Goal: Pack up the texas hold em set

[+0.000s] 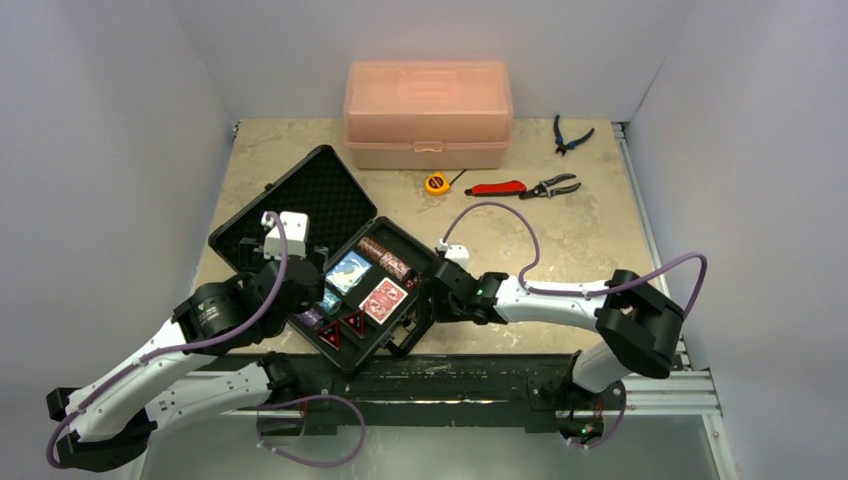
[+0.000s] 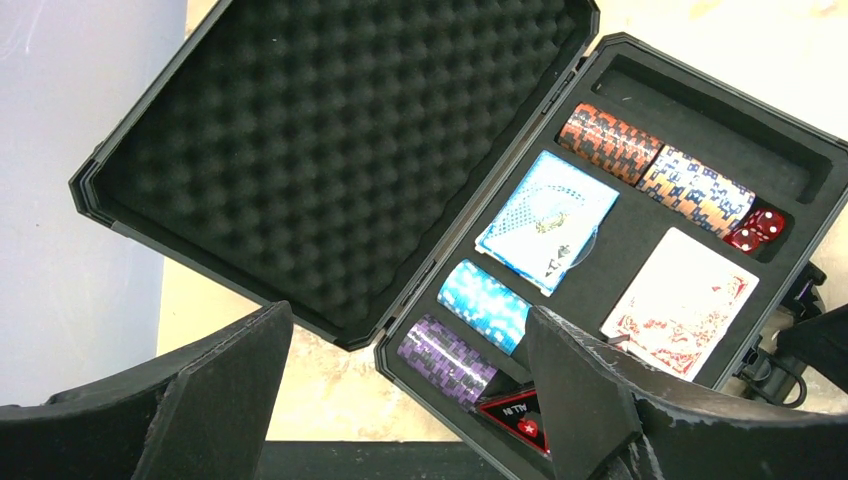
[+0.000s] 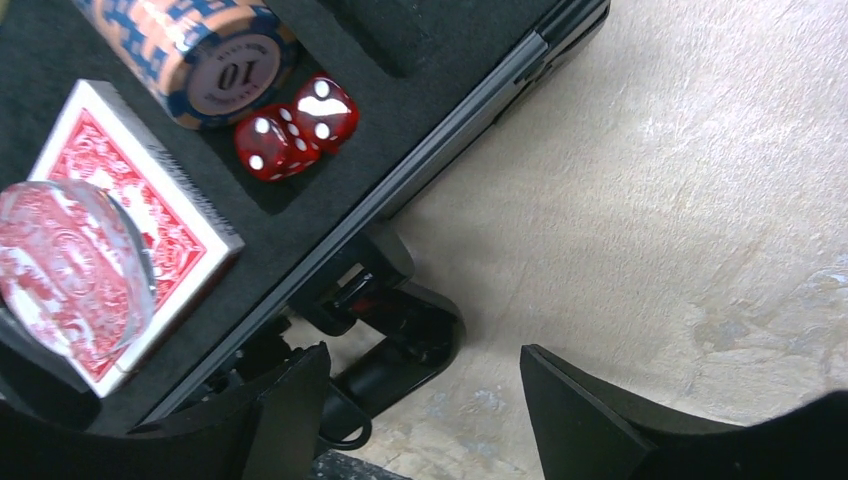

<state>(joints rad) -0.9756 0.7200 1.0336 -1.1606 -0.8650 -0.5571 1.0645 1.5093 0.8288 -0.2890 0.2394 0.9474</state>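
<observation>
The black case lies open, its egg-crate foam lid [image 1: 305, 195] [image 2: 330, 150] flat to the back left. The base [image 2: 700, 110] holds an orange-black chip stack [image 2: 608, 142], an orange-blue stack [image 2: 698, 190], a blue stack [image 2: 485, 305], a purple stack [image 2: 445, 360], a blue deck [image 2: 548, 220] [image 1: 349, 270], a red deck [image 2: 680, 300] [image 3: 110, 200], two red dice [image 2: 757, 228] [image 3: 295, 125] and black-red triangles [image 2: 515, 415] [image 1: 340, 330]. My left gripper [image 2: 408, 315] is open and empty above the base's near left corner. My right gripper [image 3: 422, 352] is open and empty beside the case handle [image 3: 400, 340].
A translucent orange plastic box [image 1: 428, 112] stands at the back. A yellow tape measure [image 1: 435, 183], a red-handled tool [image 1: 497, 187], pliers [image 1: 553, 186] and blue cutters [image 1: 570, 135] lie on the table at the back right. A black rail [image 1: 450, 375] runs along the near edge.
</observation>
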